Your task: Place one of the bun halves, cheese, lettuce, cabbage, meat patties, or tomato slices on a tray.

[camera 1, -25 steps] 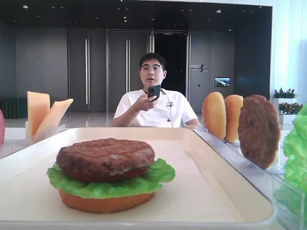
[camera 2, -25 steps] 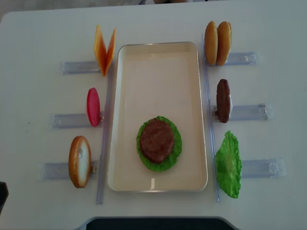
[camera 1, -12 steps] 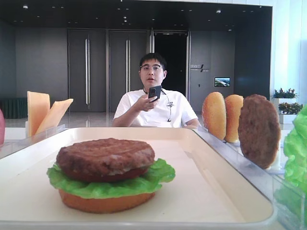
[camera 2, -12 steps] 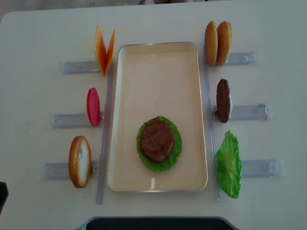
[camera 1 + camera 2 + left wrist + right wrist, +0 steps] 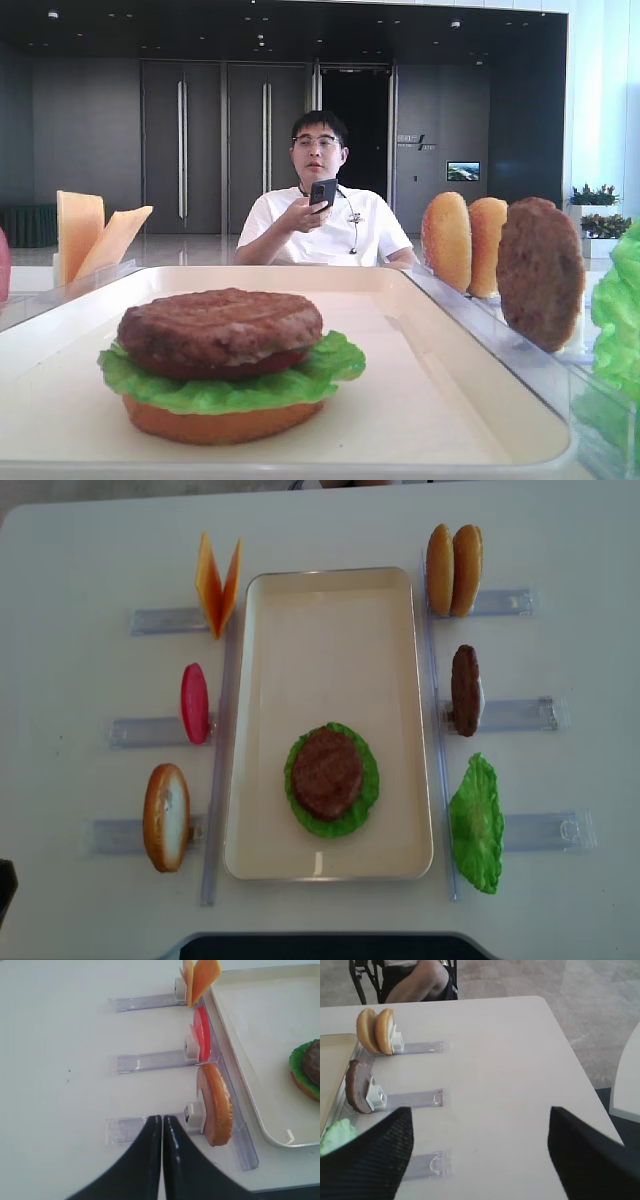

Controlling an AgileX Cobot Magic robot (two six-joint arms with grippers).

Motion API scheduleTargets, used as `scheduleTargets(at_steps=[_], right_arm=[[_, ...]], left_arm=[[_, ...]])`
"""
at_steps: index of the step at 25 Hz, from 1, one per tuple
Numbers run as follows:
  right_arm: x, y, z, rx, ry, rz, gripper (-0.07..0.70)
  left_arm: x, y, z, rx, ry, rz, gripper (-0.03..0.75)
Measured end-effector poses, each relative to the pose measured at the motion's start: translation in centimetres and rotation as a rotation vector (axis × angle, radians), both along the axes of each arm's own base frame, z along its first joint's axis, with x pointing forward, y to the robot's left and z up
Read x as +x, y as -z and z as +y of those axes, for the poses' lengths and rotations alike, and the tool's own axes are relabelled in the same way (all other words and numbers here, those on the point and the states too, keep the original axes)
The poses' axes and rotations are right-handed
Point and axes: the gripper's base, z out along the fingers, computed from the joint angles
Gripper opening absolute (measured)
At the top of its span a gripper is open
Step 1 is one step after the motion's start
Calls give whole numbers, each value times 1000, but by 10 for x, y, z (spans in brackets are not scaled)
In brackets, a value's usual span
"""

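Cream plastic makes up the tray (image 5: 330, 630), the landmark for everything else. Nearest the robot on it sits a stack: a bun half (image 5: 220, 420) at the bottom, a lettuce leaf (image 5: 365, 790) over it, and a meat patty (image 5: 326, 772) on top. The far part of the tray is bare.

Left of the tray, clear racks (image 5: 160, 620) hold pieces on edge: another bun half (image 5: 166, 817) at the near end, a red tomato slice (image 5: 194, 702) beside the middle, and two cheese slices (image 5: 218, 582) leaning apart at the far corner. Right of the tray stand a second lettuce leaf (image 5: 476, 825) near, a second meat patty (image 5: 465, 689) at the middle, and a pair of bun halves (image 5: 453, 569) at the far end.

The left gripper (image 5: 162, 1125) hovers over the table left of the tray, just beside the near bun's rack, its jaws pressed together on nothing. The right gripper (image 5: 480, 1150) hangs over the table well right of the tray, jaws spread wide and empty.

By the look of them these pieces are light, rigid plastic replicas. The tomato and cheese would probably come next; both are thin, smooth and likely slippery. I judge the best hold is across the two flat faces at the upper edge, clear of the rack clip, lifting straight up before turning the piece flat. The lettuce looks softer and may flex.

Beyond the tray's far end a seated man (image 5: 320, 215) holds a phone.
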Motion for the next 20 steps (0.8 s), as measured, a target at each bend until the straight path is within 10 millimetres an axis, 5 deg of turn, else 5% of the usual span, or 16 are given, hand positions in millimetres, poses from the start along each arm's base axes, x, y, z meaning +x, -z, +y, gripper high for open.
scheduleTargets(at_steps=[5, 11, 20], right_arm=[[3, 6, 0, 0, 0, 23, 556], [18, 35, 0, 1, -1, 135, 556], [22, 39, 1, -9, -19, 127, 556]], left_arm=[[0, 0, 0, 0, 0, 0, -7], [0, 0, 0, 0, 0, 0, -7], [0, 0, 0, 0, 0, 0, -7]])
